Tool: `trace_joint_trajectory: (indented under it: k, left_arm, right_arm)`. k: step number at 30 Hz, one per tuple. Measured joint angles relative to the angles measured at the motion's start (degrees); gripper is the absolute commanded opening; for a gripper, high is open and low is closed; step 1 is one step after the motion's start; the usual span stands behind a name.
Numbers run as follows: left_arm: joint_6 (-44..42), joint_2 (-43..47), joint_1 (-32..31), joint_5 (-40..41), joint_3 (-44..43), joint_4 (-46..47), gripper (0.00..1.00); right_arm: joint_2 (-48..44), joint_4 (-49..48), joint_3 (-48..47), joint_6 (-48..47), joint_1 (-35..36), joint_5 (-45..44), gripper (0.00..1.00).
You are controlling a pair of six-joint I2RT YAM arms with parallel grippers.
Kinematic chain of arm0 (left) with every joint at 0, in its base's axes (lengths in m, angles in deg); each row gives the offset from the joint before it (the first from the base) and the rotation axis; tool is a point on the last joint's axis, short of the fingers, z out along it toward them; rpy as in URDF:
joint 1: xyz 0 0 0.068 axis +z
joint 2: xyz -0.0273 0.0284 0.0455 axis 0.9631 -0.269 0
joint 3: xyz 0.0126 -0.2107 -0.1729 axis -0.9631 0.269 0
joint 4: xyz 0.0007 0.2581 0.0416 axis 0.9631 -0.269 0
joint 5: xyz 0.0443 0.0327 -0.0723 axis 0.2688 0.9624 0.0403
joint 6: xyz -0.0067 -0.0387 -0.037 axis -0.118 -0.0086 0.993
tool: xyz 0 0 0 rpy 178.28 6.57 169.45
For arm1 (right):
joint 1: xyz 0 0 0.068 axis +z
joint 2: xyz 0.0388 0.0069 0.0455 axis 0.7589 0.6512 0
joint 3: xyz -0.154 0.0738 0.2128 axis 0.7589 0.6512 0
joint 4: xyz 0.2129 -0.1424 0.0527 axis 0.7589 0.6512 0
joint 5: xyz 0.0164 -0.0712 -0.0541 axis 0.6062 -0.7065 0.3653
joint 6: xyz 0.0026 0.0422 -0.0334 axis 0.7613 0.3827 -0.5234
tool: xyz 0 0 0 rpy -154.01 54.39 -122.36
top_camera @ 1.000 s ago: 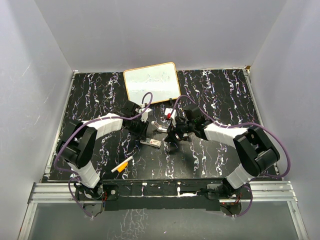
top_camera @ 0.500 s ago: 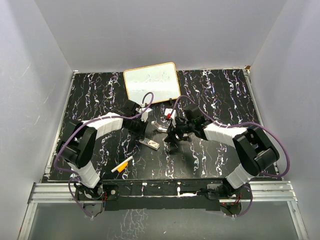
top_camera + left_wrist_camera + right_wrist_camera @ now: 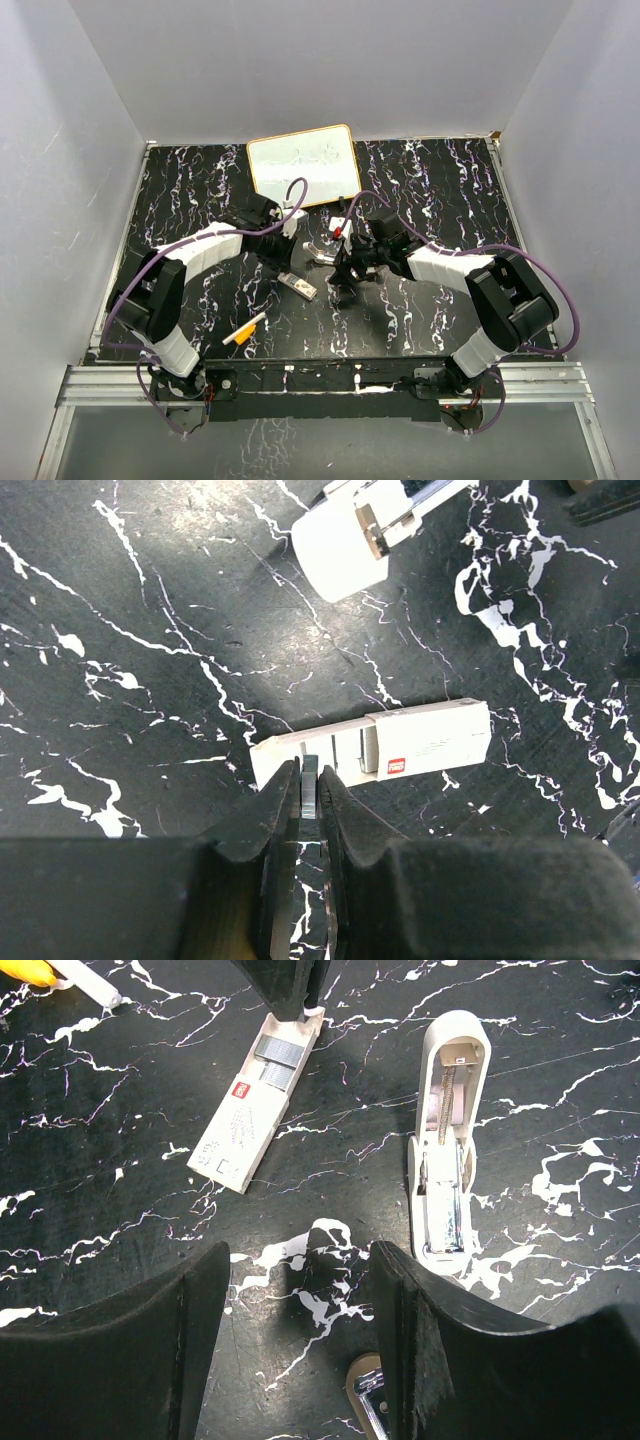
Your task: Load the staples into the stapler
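The staples pack (image 3: pixel 425 742) is a flat white box lying on the black marbled table, its tray slid out. It also shows in the right wrist view (image 3: pixel 250 1110) and the top view (image 3: pixel 301 288). My left gripper (image 3: pixel 309 780) is shut on a thin grey strip of staples (image 3: pixel 309 788) at the pack's open end. More staples (image 3: pixel 279 1055) lie in the tray. The white stapler (image 3: pixel 445 1140) lies opened flat beside the pack, its empty metal channel facing up; its end shows in the left wrist view (image 3: pixel 345 540). My right gripper (image 3: pixel 300 1335) is open and empty, just short of both.
A small whiteboard (image 3: pixel 303 165) lies at the back of the table. An orange-and-white marker (image 3: pixel 245 330) lies near the front left, and its tip shows in the right wrist view (image 3: pixel 60 975). A small metal part (image 3: pixel 365 1400) sits under my right gripper.
My left wrist has drawn slightly back and to the left, and the pack has turned a little. The right arm has not moved.
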Motion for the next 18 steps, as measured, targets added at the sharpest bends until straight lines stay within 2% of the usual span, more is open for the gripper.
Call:
trace_joint_trajectory:
  k: [18]
  left_arm:
    - [-5.86, 1.62, -0.02, -6.54, 2.82, -1.92, 0.12]
  right_arm:
    - [0.17, 0.02, 0.00, -0.17, 0.00, -0.66, 0.61]
